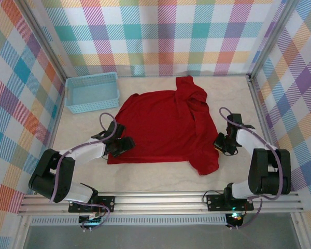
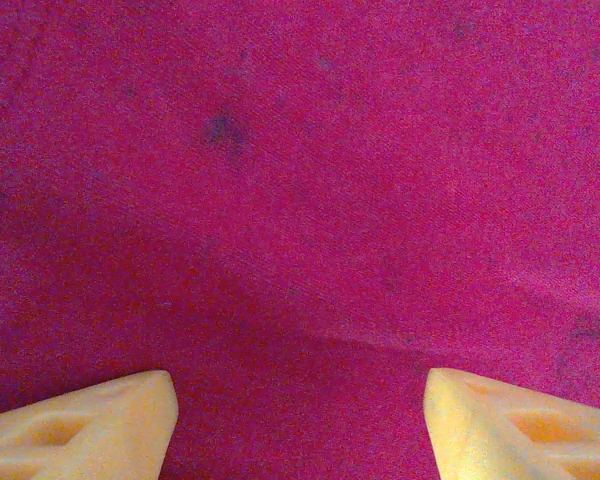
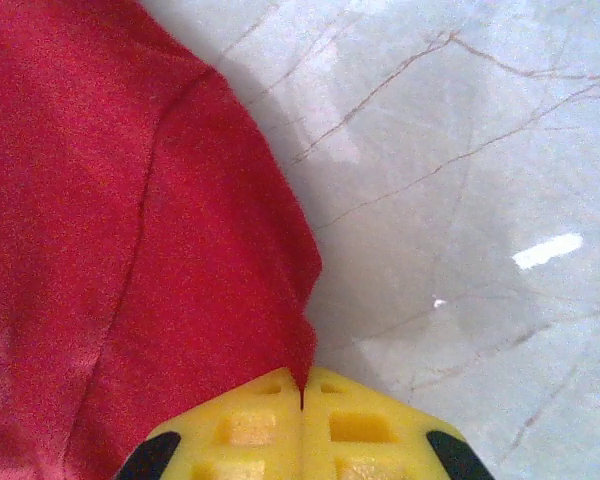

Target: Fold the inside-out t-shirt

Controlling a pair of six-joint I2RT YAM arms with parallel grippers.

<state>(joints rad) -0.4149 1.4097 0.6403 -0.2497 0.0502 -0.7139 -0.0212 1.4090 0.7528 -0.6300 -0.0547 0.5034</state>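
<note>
The red inside-out t-shirt (image 1: pixel 166 127) lies spread on the table, its right part bunched and folded over itself. My left gripper (image 1: pixel 125 146) rests at the shirt's near left edge; in the left wrist view its fingers (image 2: pixel 90 425) stand wide apart over red cloth (image 2: pixel 300 200), holding nothing. My right gripper (image 1: pixel 219 144) is at the shirt's right edge. In the right wrist view its yellow fingertips (image 3: pixel 302 400) are pressed together with the shirt's edge (image 3: pixel 180 250) pinched between them.
A light-blue basket (image 1: pixel 92 91) stands at the back left, just beyond the shirt's back left corner. Checked walls close in the table on three sides. Bare pale tabletop (image 3: pixel 460 180) lies right of the shirt and along the near edge (image 1: pixel 160 181).
</note>
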